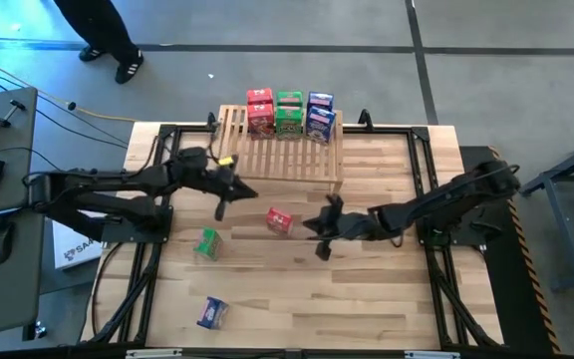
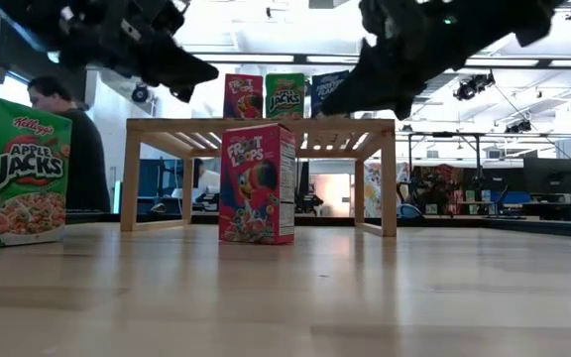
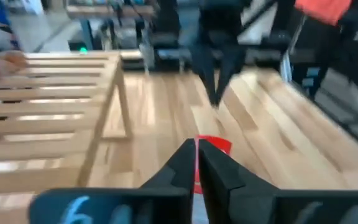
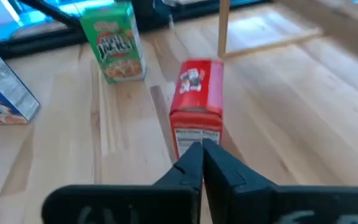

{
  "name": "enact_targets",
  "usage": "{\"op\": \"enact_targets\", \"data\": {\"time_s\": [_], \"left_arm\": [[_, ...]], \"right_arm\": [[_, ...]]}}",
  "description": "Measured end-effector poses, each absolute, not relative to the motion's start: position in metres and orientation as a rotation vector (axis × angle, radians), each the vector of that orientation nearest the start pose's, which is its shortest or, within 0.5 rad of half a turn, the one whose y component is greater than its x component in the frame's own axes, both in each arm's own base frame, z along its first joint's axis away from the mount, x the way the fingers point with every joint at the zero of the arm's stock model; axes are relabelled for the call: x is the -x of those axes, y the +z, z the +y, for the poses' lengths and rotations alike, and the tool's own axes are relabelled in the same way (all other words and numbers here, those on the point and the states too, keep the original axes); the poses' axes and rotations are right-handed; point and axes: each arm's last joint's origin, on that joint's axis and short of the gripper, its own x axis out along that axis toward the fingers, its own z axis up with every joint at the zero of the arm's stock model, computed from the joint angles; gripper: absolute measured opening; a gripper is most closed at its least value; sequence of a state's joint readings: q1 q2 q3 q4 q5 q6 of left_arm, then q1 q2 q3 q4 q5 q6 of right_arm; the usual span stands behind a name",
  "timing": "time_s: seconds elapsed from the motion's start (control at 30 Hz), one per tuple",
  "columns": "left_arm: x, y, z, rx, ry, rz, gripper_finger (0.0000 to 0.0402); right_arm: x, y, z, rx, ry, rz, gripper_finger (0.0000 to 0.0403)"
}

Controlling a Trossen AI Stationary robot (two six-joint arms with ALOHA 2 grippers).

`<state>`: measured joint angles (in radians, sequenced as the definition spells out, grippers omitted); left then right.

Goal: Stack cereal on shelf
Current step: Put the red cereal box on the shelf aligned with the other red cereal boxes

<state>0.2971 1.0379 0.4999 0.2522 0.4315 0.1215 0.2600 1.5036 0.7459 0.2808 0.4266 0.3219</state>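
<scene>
While lit, plank tabletop (image 1: 367,289), lab.

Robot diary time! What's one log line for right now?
shelf: boxes on top | table: red box, green box, blue box | left gripper, right gripper: jaws shut, empty

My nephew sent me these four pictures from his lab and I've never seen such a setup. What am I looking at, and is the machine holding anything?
It is a robot with two dark arms at a wooden table, each ending in a two-finger gripper. One picture looks straight down, one looks level across the tabletop, and two come from cameras on the wrists. At the far edge stands a light-wood slatted shelf with red, green and blue cereal boxes stacked on it. Three boxes stand on the table: a red Froot Loops box, a green Apple Jacks box and a blue box. The left gripper and right gripper hang either side of the red box, both shut and holding nothing.
</scene>
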Motion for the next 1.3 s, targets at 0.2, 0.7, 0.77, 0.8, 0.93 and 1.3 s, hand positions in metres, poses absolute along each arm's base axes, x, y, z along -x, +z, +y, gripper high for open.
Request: {"op": "enact_targets", "data": {"time_s": [0.2, 0.7, 0.77, 0.8, 0.93, 1.3], "left_arm": [[-0.234, 0.247, 0.029, -0.073, -0.222, 0.444, 0.0083], [-0.307, 0.248, 0.014, -0.154, -0.215, 0.817, 0.0259], [-0.313, 0.245, 0.012, -0.170, -0.218, 0.848, 0.0264], [-0.317, 0.245, 0.011, -0.178, -0.220, 0.853, 0.0265], [-0.324, 0.235, 0.010, -0.220, -0.216, 0.896, 0.0267], [-0.331, 0.218, 0.011, -0.284, -0.204, 0.955, 0.0259]], "right_arm": [[-0.281, 0.205, 0.062, -0.081, -0.215, 0.375, 0.0001], [-0.277, 0.207, 0.067, 0.015, -0.153, 0.394, 0.0000], [-0.276, 0.207, 0.068, 0.019, -0.149, 0.399, 0.0000], [-0.276, 0.207, 0.068, 0.019, -0.149, 0.399, 0.0000], [-0.276, 0.207, 0.069, 0.019, -0.147, 0.400, 0.0000], [-0.276, 0.207, 0.069, 0.020, -0.148, 0.399, 0.0000]]}}
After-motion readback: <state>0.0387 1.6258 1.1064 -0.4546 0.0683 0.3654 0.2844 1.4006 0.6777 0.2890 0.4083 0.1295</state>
